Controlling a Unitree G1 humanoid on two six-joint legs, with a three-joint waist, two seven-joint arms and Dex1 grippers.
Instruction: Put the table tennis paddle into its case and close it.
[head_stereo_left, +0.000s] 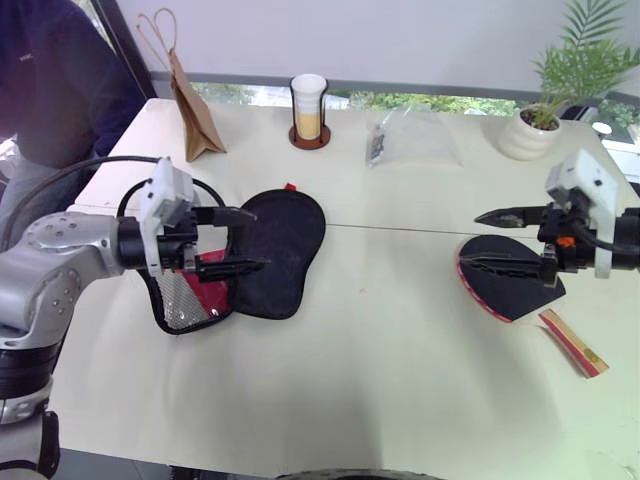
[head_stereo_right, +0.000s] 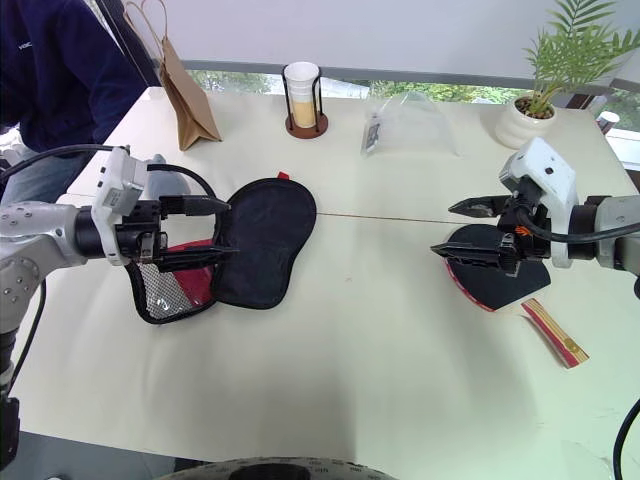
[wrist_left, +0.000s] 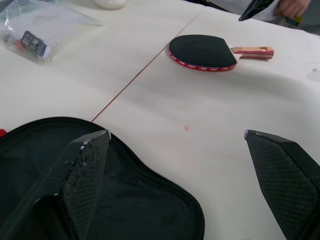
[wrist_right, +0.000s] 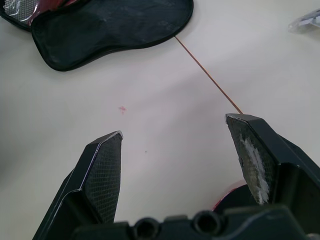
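While nothing is held: both sets of fingers spread, empty.
Bat: round black-rubber, red-edged table tennis paddle (head_stereo_left: 510, 278) flat on pale bench (head_stereo_left: 380, 330), beneath right gripper (head_stereo_left: 500, 240) fingers.
Handling: likely light, stiff; take wooden handle.
Pouch: soft black fabric case (head_stereo_left: 270, 250) lies open under left gripper (head_stereo_left: 245, 240) fingers.

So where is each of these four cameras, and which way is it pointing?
Left and right eye views: on the head, looking down the table; both arms show.
Left wrist view: looks between the left gripper's fingers, past the open case, to the paddle.
Right wrist view: between the right gripper's fingers, toward the case.
All share the case.
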